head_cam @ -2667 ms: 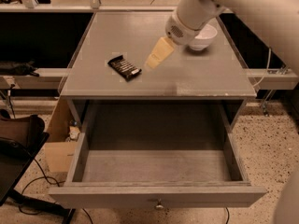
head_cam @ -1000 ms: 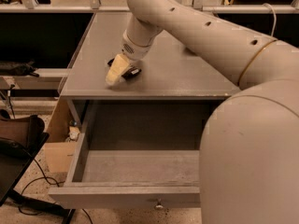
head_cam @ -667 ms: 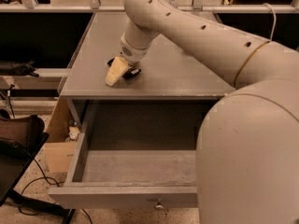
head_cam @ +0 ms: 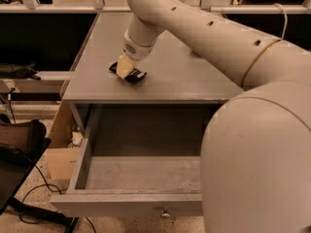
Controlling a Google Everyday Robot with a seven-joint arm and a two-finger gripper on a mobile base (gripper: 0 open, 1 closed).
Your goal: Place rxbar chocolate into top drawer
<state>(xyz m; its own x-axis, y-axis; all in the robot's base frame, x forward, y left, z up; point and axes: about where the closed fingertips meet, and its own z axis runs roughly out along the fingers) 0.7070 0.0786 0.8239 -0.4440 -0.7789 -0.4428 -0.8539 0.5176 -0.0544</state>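
Observation:
The rxbar chocolate (head_cam: pixel 136 76), a flat black bar, lies on the grey table (head_cam: pixel 92 52) near its front left. My gripper (head_cam: pixel 124 67) points down onto the bar's left half and covers part of it. The top drawer (head_cam: pixel 121 204) is pulled wide open below the table's front edge. Its grey inside is bare and its small knob (head_cam: pixel 165 212) faces front. My arm fills the right side of the view and hides the right part of the table and drawer.
A cardboard box (head_cam: pixel 59 152) stands under the table at the left. A dark chair or bag (head_cam: pixel 19 140) and cables (head_cam: pixel 34 188) lie on the floor at the left. A pale metal rail runs behind the table.
The gripper has swung from over the middle of the table across to the bar. In the last second it shifted slightly from the bar's left edge onto the bar. The bar lies where it was.

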